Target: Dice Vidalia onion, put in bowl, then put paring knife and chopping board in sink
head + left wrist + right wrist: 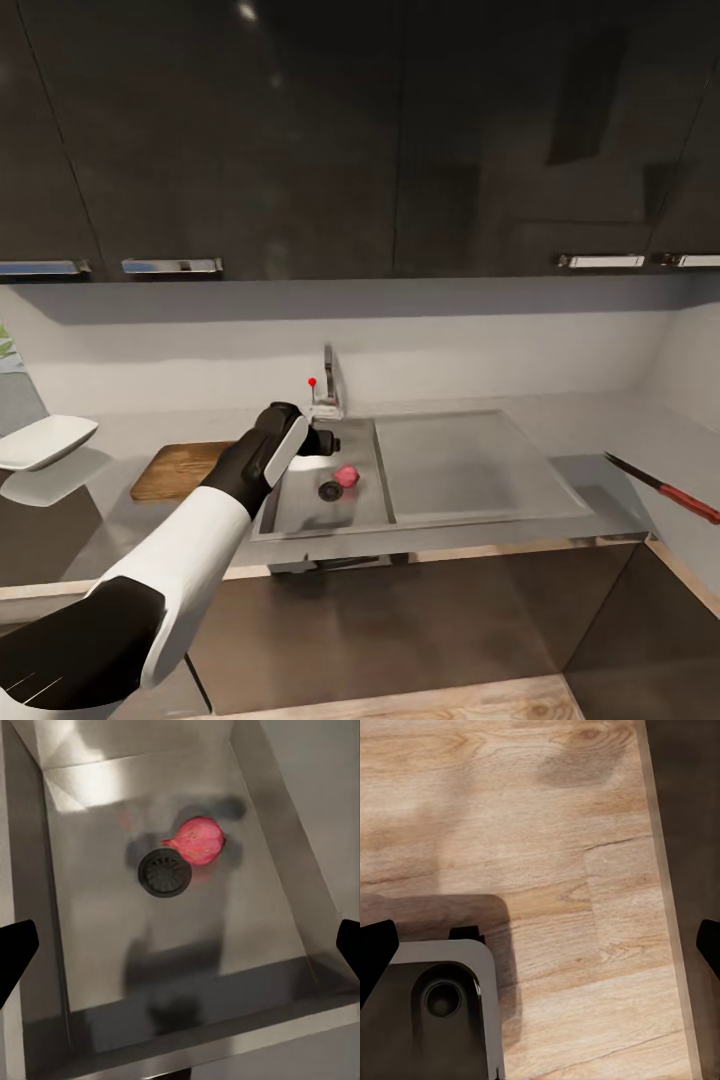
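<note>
Countertop (600, 480) glossy grey; black cabinets (300, 140) above.

The left gripper (180, 945) shows just two dark fingertips (15, 949) cut by the left wrist frame edges, and in the head view the forearm hides its fingers. The chopping board (180, 468) is partly covered by that arm. The bowl (45, 440) and paring knife (665, 488) are cropped by the head frame.
</note>
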